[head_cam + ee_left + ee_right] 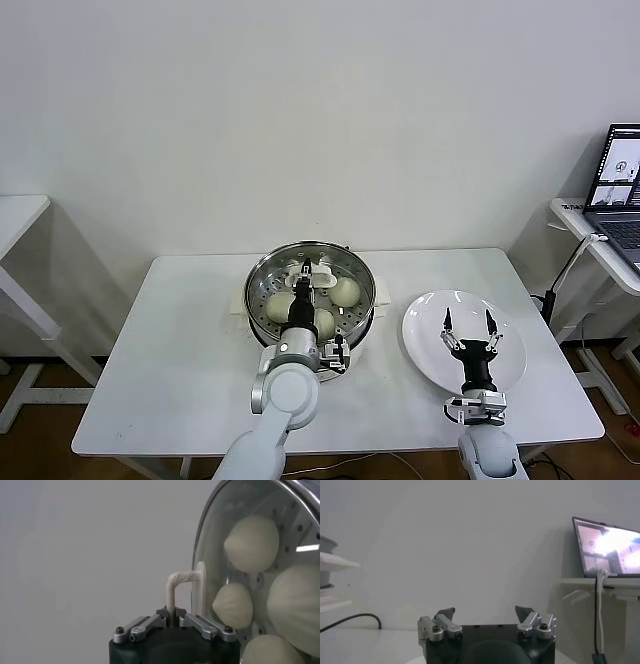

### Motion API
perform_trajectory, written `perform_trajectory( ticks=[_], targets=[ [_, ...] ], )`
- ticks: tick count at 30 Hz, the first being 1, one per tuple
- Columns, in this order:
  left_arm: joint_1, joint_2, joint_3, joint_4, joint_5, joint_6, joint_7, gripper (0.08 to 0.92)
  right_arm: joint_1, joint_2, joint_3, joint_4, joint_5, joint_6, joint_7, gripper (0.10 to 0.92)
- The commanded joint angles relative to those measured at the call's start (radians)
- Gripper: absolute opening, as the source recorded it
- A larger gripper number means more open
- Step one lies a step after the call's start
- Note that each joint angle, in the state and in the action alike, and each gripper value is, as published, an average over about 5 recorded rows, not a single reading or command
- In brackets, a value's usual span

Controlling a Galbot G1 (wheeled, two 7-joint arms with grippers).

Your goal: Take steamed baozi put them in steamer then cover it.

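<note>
the left gripper (308,268) pinches the cream-white handle of the round clear glass lid (240,575) on the shiny steel steamer (362,272). the round cream-white dough buns (251,543) sit inside. the right gripper (470,324) hangs spread wide over the flat white plate (425,330).

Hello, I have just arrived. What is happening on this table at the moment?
The robot is covering a steamer of buns. Its left gripper is shut on the cream-white handle of the glass cover, which sits over the steamer. Through the glass, four baozi lie inside on the perforated bottom. The right gripper is open and holds nothing; it hovers over the white plate, where no buns remain. A laptop stands on a side table to the right.
</note>
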Motion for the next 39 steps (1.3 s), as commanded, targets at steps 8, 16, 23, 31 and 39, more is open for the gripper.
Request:
perform_trajectory(
  ticks=[8, 16, 23, 31, 39],
  targets=[
    [0.03, 0.021, -0.002, -0.068, -0.03, 0.001, -0.002, 0.457, 0.0, -0.001, -0.002, 0.002, -0.001, 0.001, 0.0, 0.823],
    [0.09, 0.069, 0.006, -0.173, -0.073, -0.006, 0.014, 0.578, 0.003, -0.003, -0.008, 0.016, -0.009, -0.002, 0.001, 0.823],
    [0.15, 0.155, 0.003, -0.33, -0.165, -0.003, 0.02, 0.675, -0.021, -0.014, -0.02, 0.07, 0.001, -0.052, 0.011, 0.823],
    [0.311, 0.298, -0.205, -0.549, -0.611, -0.046, -0.098, 0.819, -0.06, -0.039, -0.062, 0.173, 0.126, -0.209, 0.064, 0.823],
    [0.417, 0.26, -0.598, -0.377, -1.322, -0.38, -0.389, 0.823, -0.1, -0.045, -0.065, 0.219, 0.214, -0.227, 0.029, 0.823]
  ],
)
